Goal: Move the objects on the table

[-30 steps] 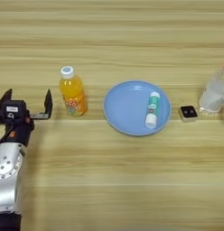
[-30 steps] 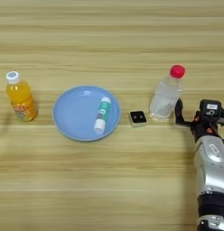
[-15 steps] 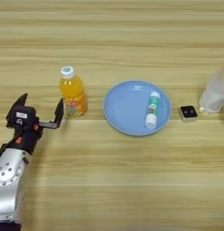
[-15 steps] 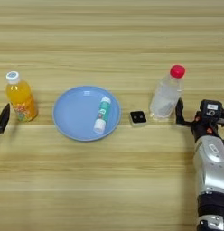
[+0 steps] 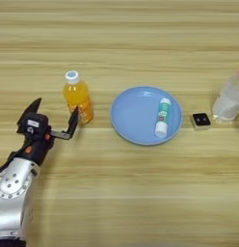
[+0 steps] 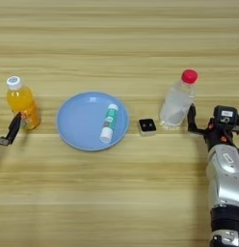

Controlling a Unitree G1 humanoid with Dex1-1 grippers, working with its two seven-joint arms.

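Since before, left gripper [image 5: 54, 116], jaws apart, nearer orange juice bottle [image 5: 77, 96].

The broad light wooden table [image 5: 121, 43] is pale tan, striped lengthwise with darker plank grain lines. The small orange juice bottle [image 5: 78, 99] has bright orange contents and a white cap with a faint bluish centre. The round plate [image 5: 136, 116] is plain sky blue. On it, the tube [image 5: 162, 116] is white with a green band and a white cap. The tiny cube [image 6: 147, 126] is white with a black face. The clear plastic bottle [image 6: 178, 100] is colourless under a red cap. Both arms are silver-grey, with black fingers on the left gripper [image 5: 53, 116] and right gripper [image 6: 213, 120].
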